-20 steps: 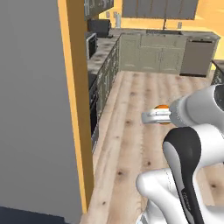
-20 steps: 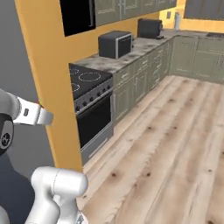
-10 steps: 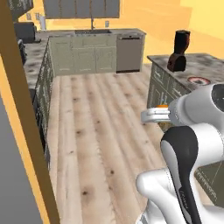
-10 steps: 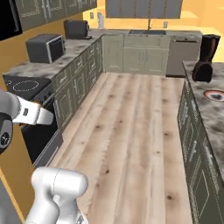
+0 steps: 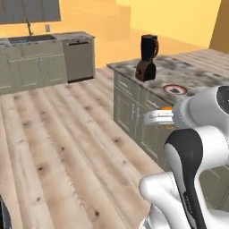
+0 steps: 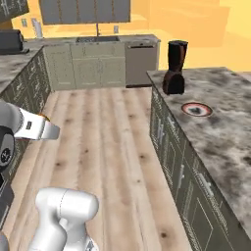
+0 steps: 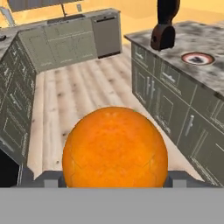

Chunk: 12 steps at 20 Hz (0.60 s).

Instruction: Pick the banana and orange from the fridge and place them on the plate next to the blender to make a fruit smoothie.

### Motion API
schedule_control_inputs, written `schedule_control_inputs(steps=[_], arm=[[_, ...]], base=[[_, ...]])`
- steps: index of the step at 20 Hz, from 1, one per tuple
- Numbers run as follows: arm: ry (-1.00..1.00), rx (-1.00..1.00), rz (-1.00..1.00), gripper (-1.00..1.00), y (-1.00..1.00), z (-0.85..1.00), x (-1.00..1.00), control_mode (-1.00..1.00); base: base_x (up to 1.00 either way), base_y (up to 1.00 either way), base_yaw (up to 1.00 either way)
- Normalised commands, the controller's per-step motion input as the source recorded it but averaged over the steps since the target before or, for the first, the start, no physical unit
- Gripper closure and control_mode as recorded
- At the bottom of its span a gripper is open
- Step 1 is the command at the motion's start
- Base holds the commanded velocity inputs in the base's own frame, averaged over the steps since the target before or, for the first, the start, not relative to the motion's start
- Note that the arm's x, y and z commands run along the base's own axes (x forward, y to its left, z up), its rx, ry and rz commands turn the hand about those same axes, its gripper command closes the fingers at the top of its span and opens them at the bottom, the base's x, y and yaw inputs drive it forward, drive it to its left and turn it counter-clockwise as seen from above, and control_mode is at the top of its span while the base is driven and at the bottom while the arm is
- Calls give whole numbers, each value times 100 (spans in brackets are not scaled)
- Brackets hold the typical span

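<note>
The round orange sits between the two dark fingertips of my gripper, which is shut on it. A sliver of the orange shows above the gripper in the left base view, in front of the island's cabinets. On the island stands the black and brown blender. The red-rimmed plate lies just beside it, nearer to me, with nothing on it. The banana and the fridge are out of view.
The grey marbled island counter with green-grey cabinet fronts runs along the right. A sink counter and dishwasher line the far wall. Cabinets stand on the left, with open wooden floor between.
The whole picture has swung as the base turned: the near orange wall left the views, the stove now shows only in part at the left edge, and the island with blender and plate came in. The orange stays in the gripper.
</note>
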Motion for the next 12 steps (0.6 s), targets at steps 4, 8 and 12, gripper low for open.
schedule_control_inputs(steps=[4,8,12], arm=[[0,0,0,100,0,0,0,100],[0,0,0,100,0,0,0,100],[0,0,0,100,0,0,0,100]], base=[[100,28,-58],[95,59,-67],[82,68,-72]])
